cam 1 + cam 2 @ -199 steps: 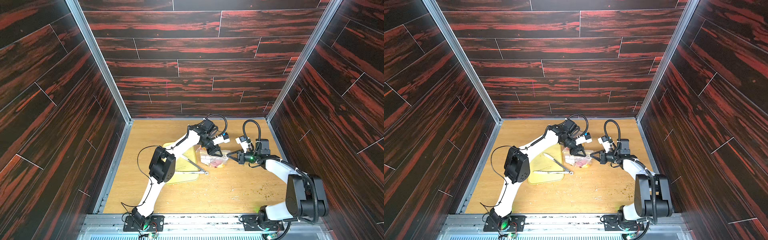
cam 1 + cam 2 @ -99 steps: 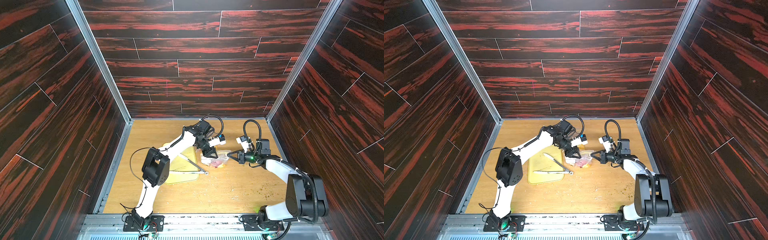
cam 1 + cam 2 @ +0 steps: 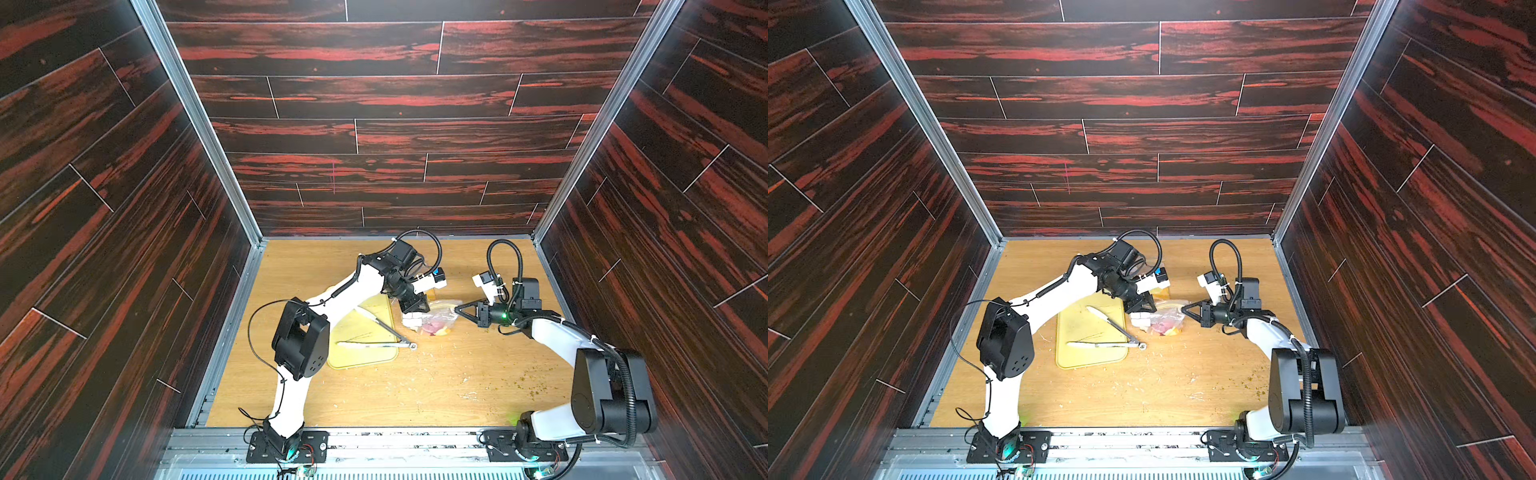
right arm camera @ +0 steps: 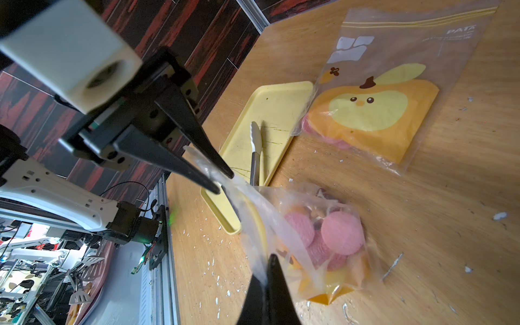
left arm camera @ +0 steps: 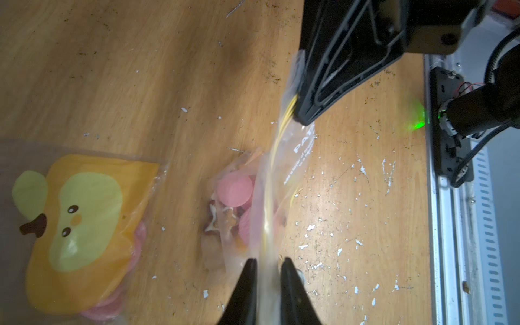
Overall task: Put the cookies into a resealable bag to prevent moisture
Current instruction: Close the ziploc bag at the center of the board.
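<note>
Metal tongs [image 4: 255,140] lie on the yellow tray [image 4: 270,112]; crumbs [image 5: 310,227] litter the table [image 3: 415,395].

bag [image 4: 298,202]: clear glossy plastic film | table [image 4: 450,197]: matt wood grain | tray [image 4: 275,107]: smooth plastic | tongs [image 4: 255,146]: shiny metal

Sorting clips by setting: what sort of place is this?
Probably a robot lab test booth, not a home: wood-print panel walls in a metal frame, two arms bolted to a rail, more rigs beyond.
</note>
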You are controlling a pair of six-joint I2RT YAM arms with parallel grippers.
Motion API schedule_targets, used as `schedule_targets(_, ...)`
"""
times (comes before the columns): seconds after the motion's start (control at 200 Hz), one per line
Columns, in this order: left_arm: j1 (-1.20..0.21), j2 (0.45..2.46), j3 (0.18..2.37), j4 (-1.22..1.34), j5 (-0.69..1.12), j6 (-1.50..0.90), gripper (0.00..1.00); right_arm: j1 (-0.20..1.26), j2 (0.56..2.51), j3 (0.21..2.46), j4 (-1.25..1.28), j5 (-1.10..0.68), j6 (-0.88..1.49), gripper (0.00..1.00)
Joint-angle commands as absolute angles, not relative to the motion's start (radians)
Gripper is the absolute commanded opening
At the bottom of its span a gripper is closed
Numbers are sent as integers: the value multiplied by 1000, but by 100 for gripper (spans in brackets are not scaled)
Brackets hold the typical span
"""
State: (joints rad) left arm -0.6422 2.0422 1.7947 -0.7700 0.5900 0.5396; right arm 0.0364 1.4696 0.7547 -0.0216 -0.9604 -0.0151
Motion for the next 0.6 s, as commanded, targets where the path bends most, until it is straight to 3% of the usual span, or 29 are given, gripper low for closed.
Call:
schedule_targets(0.0,-638,1996,1794,-796,543,574,12,29,1467,770,-17,-984,-18,0)
schedule_targets(0.09,-637,2000,1810,-815,525,572,5,28,1465,769,-17,-983,-18,0)
schedule_targets(0.251,-622,2004,1843,-841,594,549,0,29,1462,764,2,-1022,-31,0)
schedule_targets(0.461,-596,2054,1929,-941,761,489,0,109,1421,768,59,-990,-117,34)
schedule_targets(0.596,-593,2114,2018,-1086,789,525,0,168,1413,775,73,-881,-233,41)
